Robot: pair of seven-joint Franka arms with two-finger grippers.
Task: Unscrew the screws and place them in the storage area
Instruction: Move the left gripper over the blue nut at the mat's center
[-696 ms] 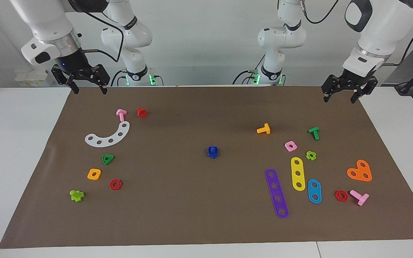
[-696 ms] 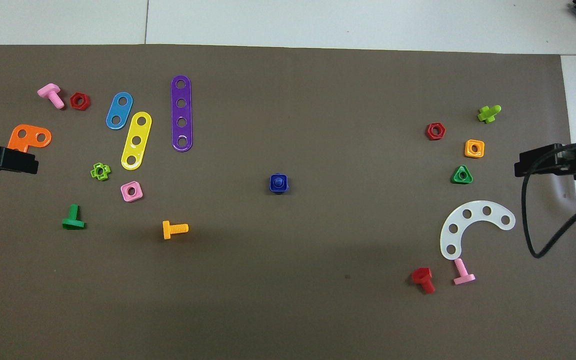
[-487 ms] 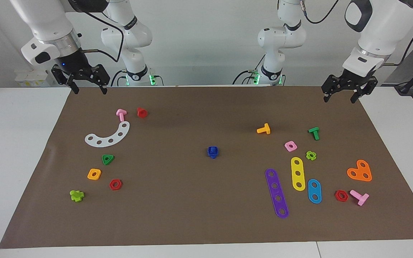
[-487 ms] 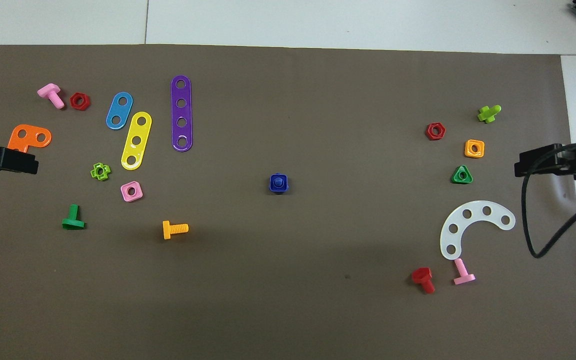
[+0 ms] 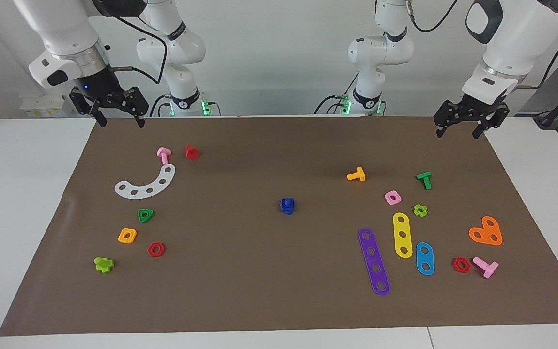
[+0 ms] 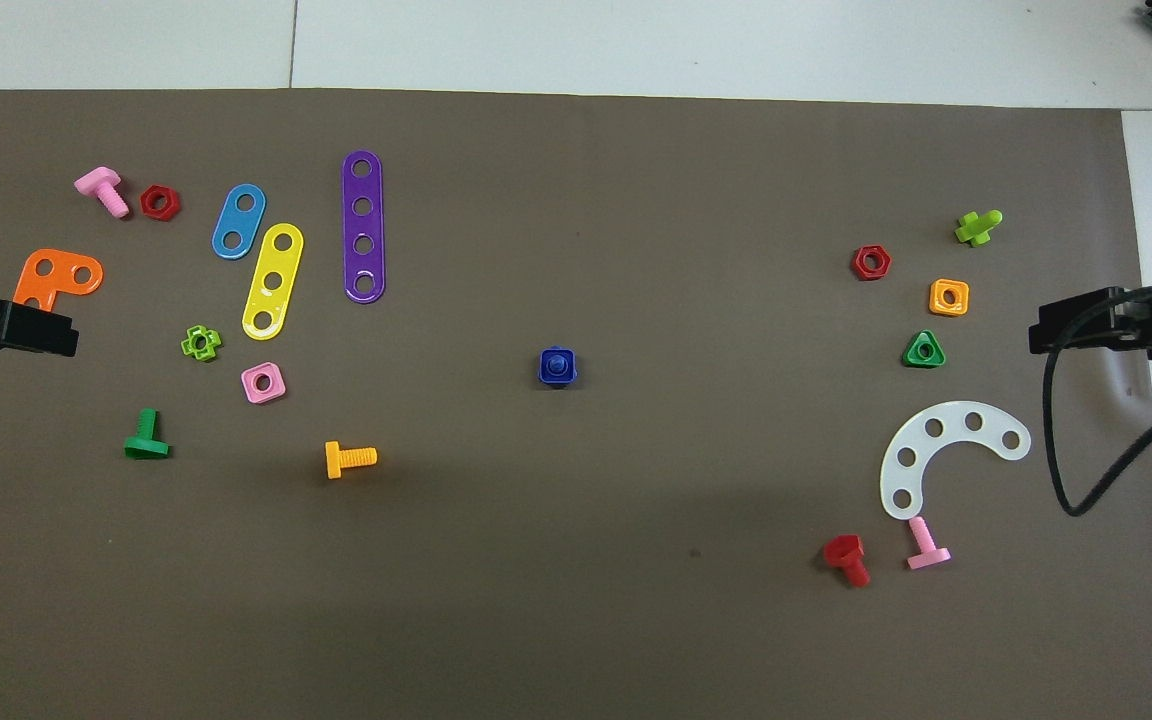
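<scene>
The blue screw, a bolt with its square nut threaded on it [image 5: 287,205], stands in the middle of the brown mat; it also shows in the overhead view [image 6: 557,367]. My left gripper [image 5: 457,132] hangs open and empty above the mat's corner at the left arm's end, well away from the screw; its tip shows in the overhead view [image 6: 36,332]. My right gripper [image 5: 120,121] hangs open and empty above the mat's corner at the right arm's end; it also shows in the overhead view [image 6: 1066,328].
Toward the left arm's end lie an orange bolt [image 5: 356,175], a green bolt [image 5: 424,180], a pink nut [image 5: 392,197], and purple [image 5: 374,261], yellow and blue strips. Toward the right arm's end lie a white arc [image 5: 146,183], a green triangular nut [image 5: 146,215] and a red bolt [image 5: 192,152].
My left gripper has shifted very slightly. The right gripper and all parts on the mat stay where they were.
</scene>
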